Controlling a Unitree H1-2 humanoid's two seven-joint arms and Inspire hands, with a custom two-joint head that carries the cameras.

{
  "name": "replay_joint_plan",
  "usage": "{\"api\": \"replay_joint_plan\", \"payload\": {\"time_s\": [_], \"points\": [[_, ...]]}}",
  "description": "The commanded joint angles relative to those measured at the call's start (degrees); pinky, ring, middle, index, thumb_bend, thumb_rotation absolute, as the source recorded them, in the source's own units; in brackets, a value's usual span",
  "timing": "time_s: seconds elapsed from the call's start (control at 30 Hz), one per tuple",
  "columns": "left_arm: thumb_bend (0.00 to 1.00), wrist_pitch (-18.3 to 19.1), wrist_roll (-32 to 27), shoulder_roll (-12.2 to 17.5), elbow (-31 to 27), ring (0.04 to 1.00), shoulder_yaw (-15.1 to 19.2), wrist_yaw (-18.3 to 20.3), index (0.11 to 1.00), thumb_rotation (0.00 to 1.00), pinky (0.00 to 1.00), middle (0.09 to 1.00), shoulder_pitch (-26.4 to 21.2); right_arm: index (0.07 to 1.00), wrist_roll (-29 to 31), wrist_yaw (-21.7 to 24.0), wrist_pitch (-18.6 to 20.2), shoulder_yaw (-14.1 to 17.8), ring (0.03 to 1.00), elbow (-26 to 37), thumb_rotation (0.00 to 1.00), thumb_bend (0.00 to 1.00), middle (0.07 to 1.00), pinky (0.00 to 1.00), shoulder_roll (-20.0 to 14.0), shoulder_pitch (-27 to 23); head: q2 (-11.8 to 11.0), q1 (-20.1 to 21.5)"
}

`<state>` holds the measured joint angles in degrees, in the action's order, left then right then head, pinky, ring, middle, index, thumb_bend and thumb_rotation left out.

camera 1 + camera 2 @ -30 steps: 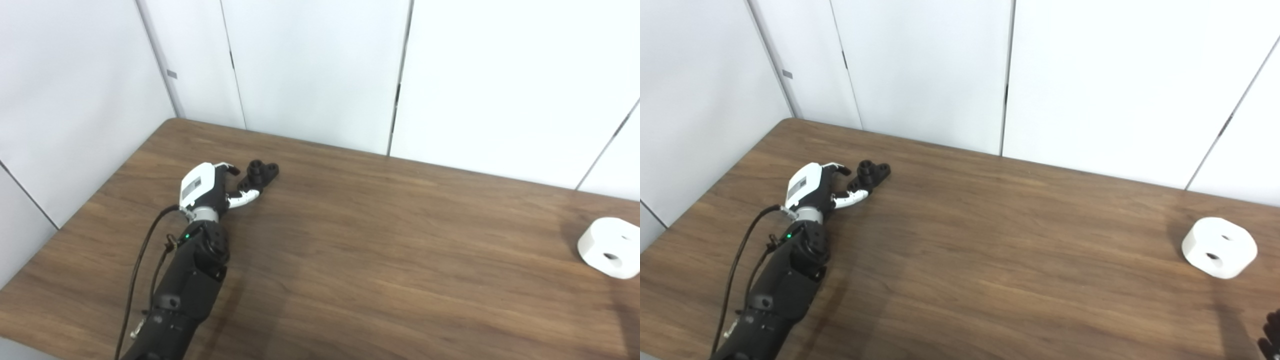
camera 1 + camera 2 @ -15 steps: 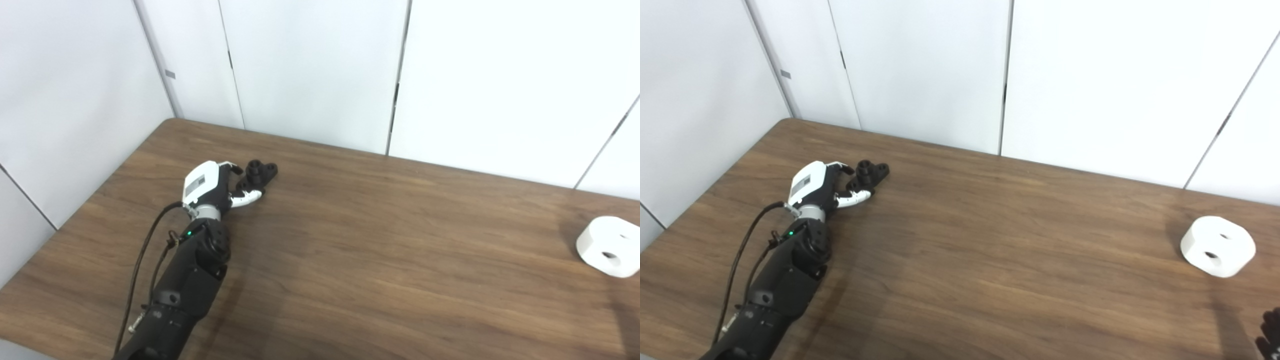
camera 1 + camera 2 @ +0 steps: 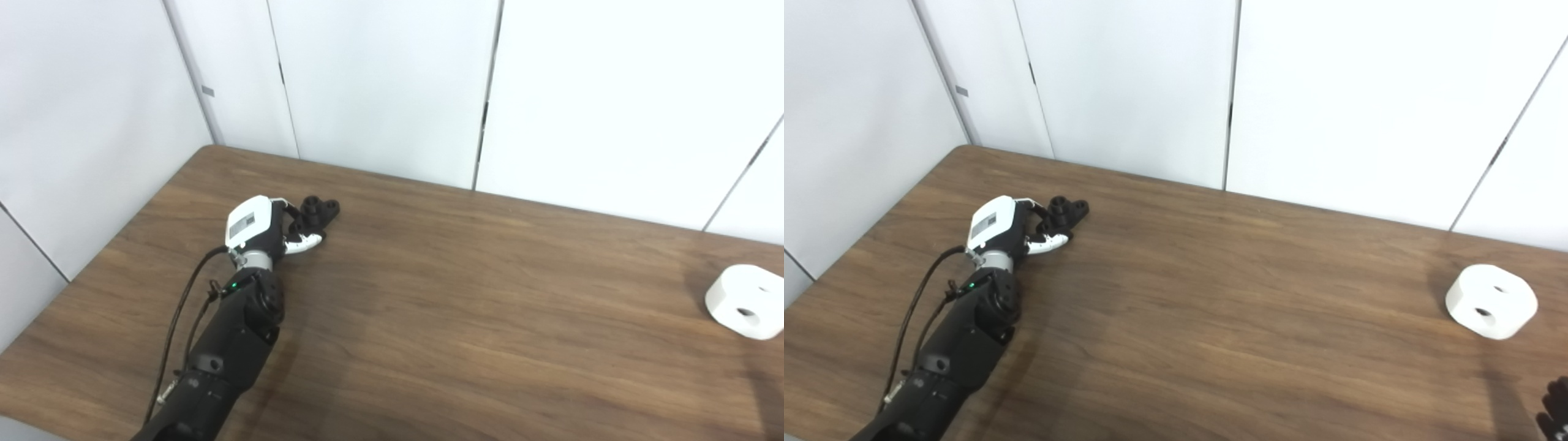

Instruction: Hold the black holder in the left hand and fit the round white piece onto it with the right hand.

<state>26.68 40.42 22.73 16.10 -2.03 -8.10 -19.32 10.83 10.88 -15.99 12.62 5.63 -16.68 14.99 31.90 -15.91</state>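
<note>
The black holder (image 3: pixel 318 212) lies on the brown table (image 3: pixel 465 294) at the far left. My left hand (image 3: pixel 260 228) is right beside it, fingers and thumb apart and reaching around its near end; I see no firm hold on it. The round white piece (image 3: pixel 1491 301), with two holes in its top, rests near the table's right side. Only some dark fingertips of my right hand (image 3: pixel 1554 414) show at the bottom right corner of the right eye view, well in front of the white piece. That hand is open.
White wall panels (image 3: pixel 392 86) close off the table's back and left edges. A black cable (image 3: pixel 177 318) runs along my left forearm. A wide stretch of bare tabletop lies between the holder and the white piece.
My left hand has crept forward and to the right, its fingers now closer around the holder's near end. The holder and white piece stay put. The view shifted slightly.
</note>
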Motion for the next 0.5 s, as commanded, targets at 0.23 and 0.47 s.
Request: {"api": "replay_joint_plan", "payload": {"time_s": [0.23, 0.47], "points": [[0.58, -1.35, 0.29, 1.48, 0.95, 0.885, 0.08, -3.81, 0.509, 0.09, 0.95, 0.807, -1.92, 0.999, 0.71, -0.28, 0.36, -1.56, 1.0, -2.32, 1.0, 0.65, 0.999, 1.0, 2.68, 1.95, 0.26, 0.07], [0.52, -4.44, -1.88, 1.55, 1.67, 0.855, 0.4, -6.39, 0.487, 0.05, 0.95, 0.752, -1.61, 1.0, 1.76, 0.1, 0.46, -1.62, 1.0, -2.45, 1.0, 0.64, 0.997, 1.0, 2.74, 1.72, 0.29, 0.1]]}}
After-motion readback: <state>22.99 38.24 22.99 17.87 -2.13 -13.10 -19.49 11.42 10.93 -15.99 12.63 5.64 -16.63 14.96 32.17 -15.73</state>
